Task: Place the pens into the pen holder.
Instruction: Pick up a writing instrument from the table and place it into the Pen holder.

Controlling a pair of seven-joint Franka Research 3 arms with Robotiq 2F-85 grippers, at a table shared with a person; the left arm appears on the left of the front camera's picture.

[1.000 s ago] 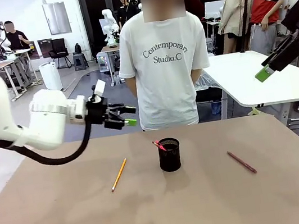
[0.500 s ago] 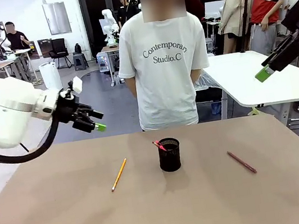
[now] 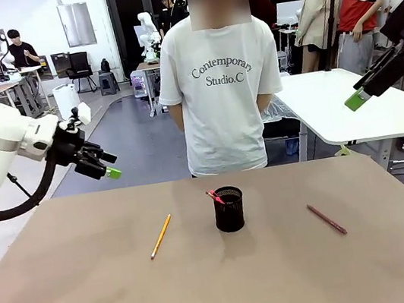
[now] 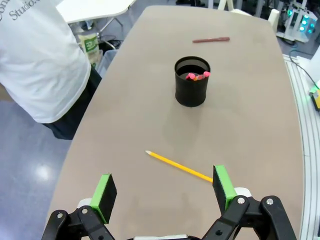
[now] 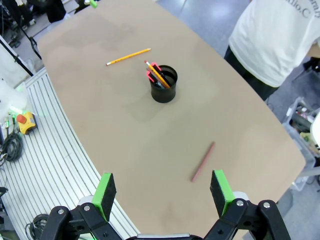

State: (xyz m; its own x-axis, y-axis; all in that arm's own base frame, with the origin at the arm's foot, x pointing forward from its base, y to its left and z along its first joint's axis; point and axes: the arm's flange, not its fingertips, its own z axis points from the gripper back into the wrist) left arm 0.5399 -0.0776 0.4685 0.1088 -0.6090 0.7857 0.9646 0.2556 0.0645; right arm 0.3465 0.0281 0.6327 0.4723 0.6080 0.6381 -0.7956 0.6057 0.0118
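The black mesh pen holder (image 3: 229, 209) stands upright mid-table with pink-red-ended pens (image 3: 215, 195) sticking out of it. A yellow-orange pen (image 3: 161, 236) lies flat to its left, a dark red-maroon pen (image 3: 326, 219) to its right. My left gripper (image 3: 100, 166) hangs open and empty above the table's far left edge; from its wrist I see its gripper (image 4: 164, 190), the yellow pen (image 4: 177, 166), the holder (image 4: 192, 81) and the maroon pen (image 4: 211, 39). High at the right, my right gripper (image 3: 362, 91) is open and empty; its wrist view shows its gripper (image 5: 162, 190) above the holder (image 5: 164, 85), the maroon pen (image 5: 202, 161) and the yellow pen (image 5: 128, 56).
A person in a white T-shirt (image 3: 220, 79) stands at the table's far edge behind the holder. The brown table (image 3: 223, 286) is bare around the pens. A white table (image 3: 349, 109) stands beyond at the right.
My left arm has drawn back to the left, carrying its open gripper away from the middle. The pens, holder and right arm have stayed put.
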